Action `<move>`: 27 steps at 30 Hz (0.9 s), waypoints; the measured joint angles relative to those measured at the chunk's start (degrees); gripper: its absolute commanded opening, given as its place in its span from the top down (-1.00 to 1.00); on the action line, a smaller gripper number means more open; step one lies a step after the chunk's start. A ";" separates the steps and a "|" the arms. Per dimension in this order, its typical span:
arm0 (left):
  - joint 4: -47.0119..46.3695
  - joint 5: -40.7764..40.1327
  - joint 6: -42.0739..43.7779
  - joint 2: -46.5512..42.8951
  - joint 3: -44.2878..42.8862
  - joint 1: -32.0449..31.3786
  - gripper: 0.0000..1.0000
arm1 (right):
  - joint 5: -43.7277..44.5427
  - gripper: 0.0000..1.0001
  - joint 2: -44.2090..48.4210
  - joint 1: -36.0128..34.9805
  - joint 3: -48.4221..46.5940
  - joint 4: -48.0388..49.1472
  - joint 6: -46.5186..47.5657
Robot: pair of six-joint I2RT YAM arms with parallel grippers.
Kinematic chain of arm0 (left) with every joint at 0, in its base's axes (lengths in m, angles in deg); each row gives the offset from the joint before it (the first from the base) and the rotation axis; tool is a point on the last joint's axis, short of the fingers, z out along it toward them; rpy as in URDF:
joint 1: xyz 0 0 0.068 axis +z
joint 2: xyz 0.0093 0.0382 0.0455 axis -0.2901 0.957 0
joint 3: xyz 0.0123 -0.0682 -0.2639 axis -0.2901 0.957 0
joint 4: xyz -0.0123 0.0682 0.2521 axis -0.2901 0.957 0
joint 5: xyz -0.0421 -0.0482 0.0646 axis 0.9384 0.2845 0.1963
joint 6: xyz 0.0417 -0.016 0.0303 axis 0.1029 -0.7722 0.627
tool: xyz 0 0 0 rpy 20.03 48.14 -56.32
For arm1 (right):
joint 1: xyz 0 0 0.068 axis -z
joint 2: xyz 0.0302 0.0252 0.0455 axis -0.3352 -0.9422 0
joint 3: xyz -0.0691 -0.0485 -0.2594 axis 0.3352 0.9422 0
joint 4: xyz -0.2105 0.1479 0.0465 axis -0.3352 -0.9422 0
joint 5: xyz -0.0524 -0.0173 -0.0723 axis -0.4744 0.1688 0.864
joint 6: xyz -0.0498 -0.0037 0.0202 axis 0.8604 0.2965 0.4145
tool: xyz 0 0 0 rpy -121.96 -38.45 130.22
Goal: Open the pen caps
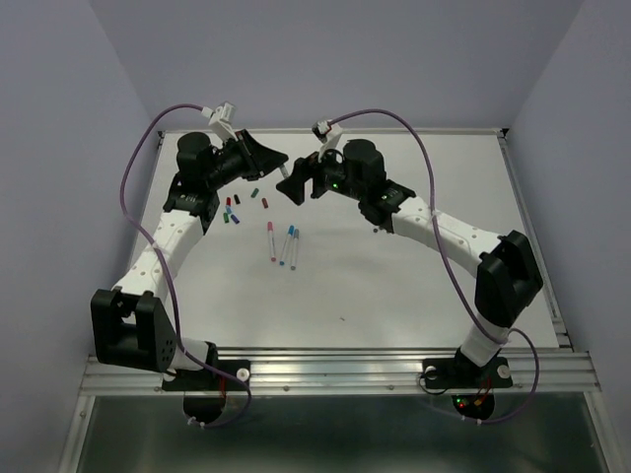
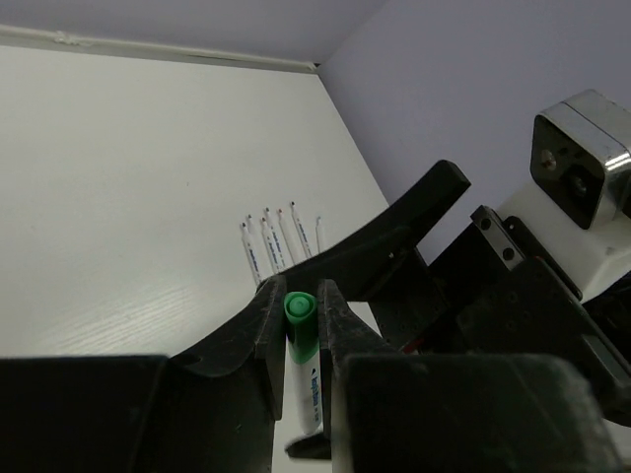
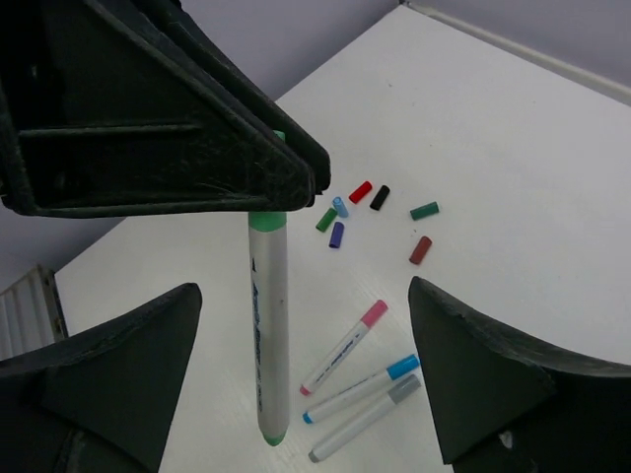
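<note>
A white pen (image 3: pixel 268 335) with a green cap (image 2: pixel 300 313) hangs above the table. My left gripper (image 2: pixel 301 301) is shut on its capped end, and the barrel points down between the spread fingers of my right gripper (image 3: pixel 304 291), which is open and touches nothing. In the top view the left gripper (image 1: pixel 279 158) and right gripper (image 1: pixel 294 187) meet over the back left of the table (image 1: pixel 414 286). Loose pen caps lie below: red (image 3: pixel 361 191), black (image 3: pixel 380 197), teal (image 3: pixel 424 210), brown (image 3: pixel 421 249), green (image 3: pixel 326 219), light blue (image 3: pixel 340 206) and purple (image 3: pixel 337 235).
Three capped pens lie side by side on the table: pink (image 3: pixel 345 347), blue (image 3: pixel 361 388) and grey (image 3: pixel 364 417), also seen as a group of pens (image 1: pixel 284 244) from above. Several white pens (image 2: pixel 276 241) lie in a row further off in the left wrist view.
</note>
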 measured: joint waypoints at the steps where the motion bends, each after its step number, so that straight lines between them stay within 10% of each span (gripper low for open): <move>1: -0.02 -0.02 -0.02 0.00 0.02 -0.09 1.00 | -0.28 -0.10 -0.48 0.26 -0.42 -0.39 0.22; 7: -0.02 -0.50 -0.24 0.00 0.15 -1.01 1.00 | -2.25 0.94 -1.33 0.55 -1.01 -1.29 -0.33; 16: 3.85 -0.59 0.50 0.31 -0.28 -1.38 1.00 | -8.02 0.99 -0.09 1.36 4.39 2.14 -0.81; 27: 8.55 -6.34 1.38 8.04 -17.31 4.61 1.00 | -13.90 0.99 9.18 -3.74 38.99 11.08 -12.00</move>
